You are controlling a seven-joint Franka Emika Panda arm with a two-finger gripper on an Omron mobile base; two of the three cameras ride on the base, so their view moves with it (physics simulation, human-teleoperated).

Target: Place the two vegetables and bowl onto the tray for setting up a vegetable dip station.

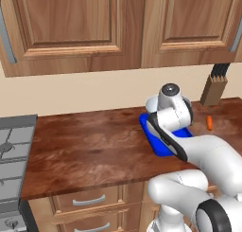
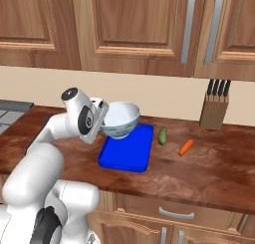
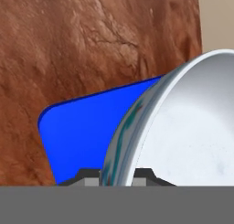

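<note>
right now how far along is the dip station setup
Nothing sits on the tray yet. In hand: the gripper is shut on the rim of the bowl, holding it above the tray. Left: setting the bowl down, then moving the green piece and the carrot, both on the counter right of the tray.

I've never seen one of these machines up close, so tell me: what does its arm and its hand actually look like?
The arm is made of thick, rounded, glossy white segments joined by dark bands, with a dark round cap with a grey centre on top of one joint. No loose cables show. It ends in a boxy white hand, the gripper, whose two small dark fingertips have grey pads.
</note>
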